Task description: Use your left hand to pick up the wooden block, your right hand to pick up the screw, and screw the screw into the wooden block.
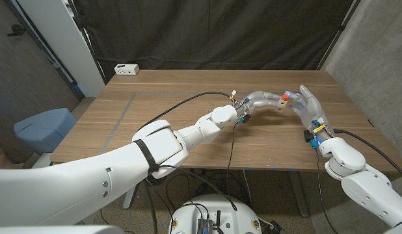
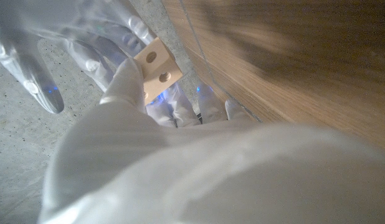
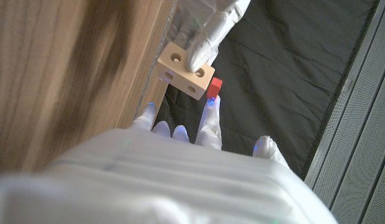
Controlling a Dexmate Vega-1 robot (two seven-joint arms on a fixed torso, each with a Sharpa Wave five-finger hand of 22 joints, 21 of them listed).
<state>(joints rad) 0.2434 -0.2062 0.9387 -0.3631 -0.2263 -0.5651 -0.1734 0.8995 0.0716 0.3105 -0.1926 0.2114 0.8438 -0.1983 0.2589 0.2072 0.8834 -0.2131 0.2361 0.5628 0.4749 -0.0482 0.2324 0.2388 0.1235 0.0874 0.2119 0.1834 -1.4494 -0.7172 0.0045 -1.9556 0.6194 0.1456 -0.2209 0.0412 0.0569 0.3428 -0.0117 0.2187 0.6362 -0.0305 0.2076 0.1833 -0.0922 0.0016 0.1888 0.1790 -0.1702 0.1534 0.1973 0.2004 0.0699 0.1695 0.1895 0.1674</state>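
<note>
The wooden block (image 3: 185, 68), pale and pierced with round holes on its faces, is held up off the table (image 1: 188, 123), above its right half and nearer the far edge than the near one. The left hand (image 1: 266, 101) grips it; in the right wrist view its fingers (image 3: 202, 46) press down on one face of the block, and in the left wrist view a finger lies along the block's side. Just beside the block, at its end toward the right hand (image 1: 308, 104), sits a small red piece, the screw (image 3: 213, 88). A fingertip of the right hand touches it there, but whether that hand truly pinches it cannot be told; the rest of its fingers (image 2: 30, 81) stand spread apart and upright. The two hands meet at the block in the head view, the left arm reaching in a long line across the table from its near left corner, the right arm coming up from the near right corner.

At the far edge of the table, toward its left corner, lies a white power strip (image 1: 127, 69). A dark curtain (image 1: 207, 32) hangs behind the table.
</note>
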